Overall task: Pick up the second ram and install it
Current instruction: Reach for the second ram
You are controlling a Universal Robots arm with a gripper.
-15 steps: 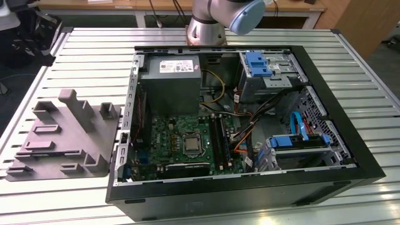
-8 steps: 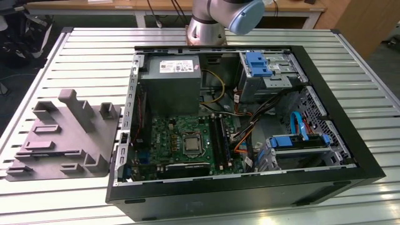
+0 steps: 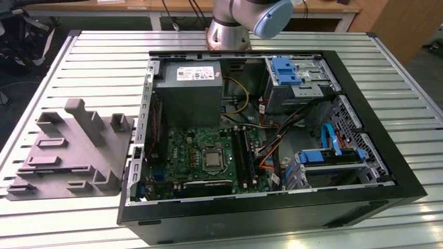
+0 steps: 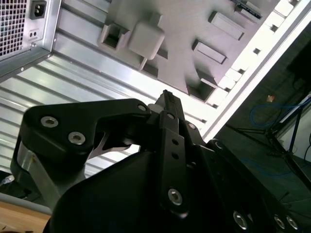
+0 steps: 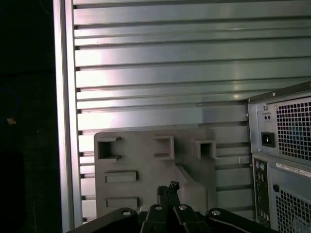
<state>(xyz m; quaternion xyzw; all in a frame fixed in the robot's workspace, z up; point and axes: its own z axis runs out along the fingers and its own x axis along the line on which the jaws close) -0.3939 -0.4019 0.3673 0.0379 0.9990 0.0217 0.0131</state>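
- In both wrist views we see the gripper (image 4: 166, 97) clenched, its two dark fingers pressed flat together with nothing between them.
- Just past its tip lies the grey plastic fixture (image 5: 146, 165), a thin dark ram stick standing in its holder, and the gripper hangs above it without touching.
- The fixture rests on the ribbed metal tabletop (image 5: 170, 63), close beside the open computer case (image 3: 360, 171).
- Inside the case, in the exterior view, we find the green motherboard (image 3: 197, 145) below the grey power supply (image 3: 188, 98).
- The second ram (image 3: 242, 153) appears as a long dark strip standing in the grey fixture, to the exterior view's left of the case.
- Farthest off, the arm (image 3: 239, 21) rises from the tabletop behind the case.
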